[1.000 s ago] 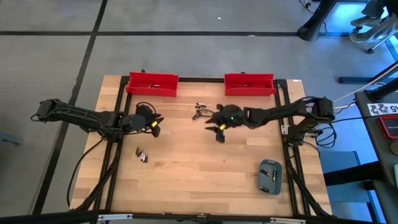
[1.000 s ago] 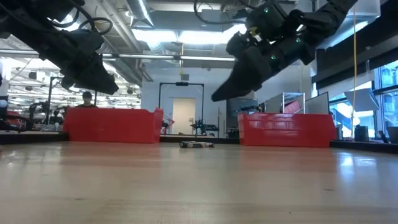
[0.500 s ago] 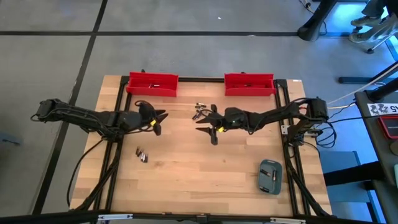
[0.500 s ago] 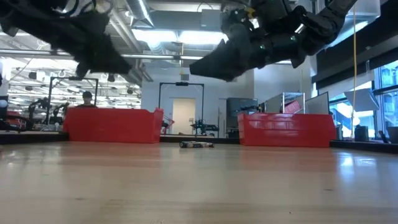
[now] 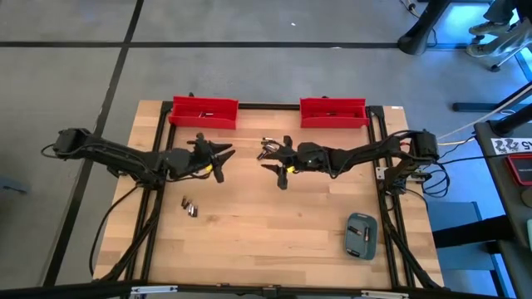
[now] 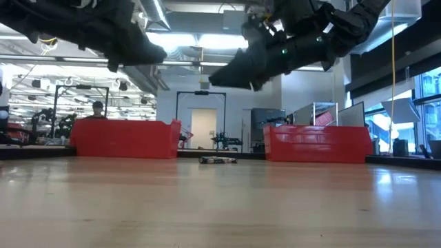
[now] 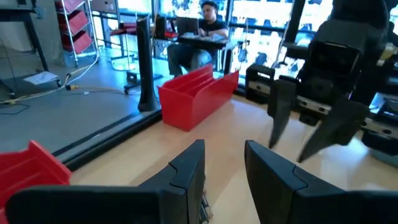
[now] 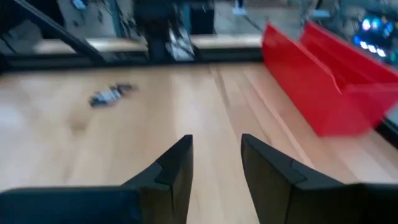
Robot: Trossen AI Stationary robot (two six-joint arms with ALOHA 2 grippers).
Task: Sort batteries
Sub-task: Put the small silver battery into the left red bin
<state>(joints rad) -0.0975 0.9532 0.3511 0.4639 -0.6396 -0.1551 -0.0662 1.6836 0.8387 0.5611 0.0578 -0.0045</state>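
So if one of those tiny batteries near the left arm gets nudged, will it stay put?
Probably not. The batteries look like small round cylinders lying on their sides on the smooth wooden table, so a nudge would likely set one rolling. Their metallic ends suggest a slick surface that may slip when pinched.

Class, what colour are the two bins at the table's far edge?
Red bins, shown best in the high view.

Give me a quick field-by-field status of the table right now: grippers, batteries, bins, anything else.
left gripper: above the table centre-left, jaws apart, nothing held
right gripper: facing it from the right, jaws apart, nothing held
batteries, far group: loose on the wood between the bins
batteries, near group: loose on the wood, left of centre
left red bin: far edge
right red bin: far edge
grey-blue case: near-right corner
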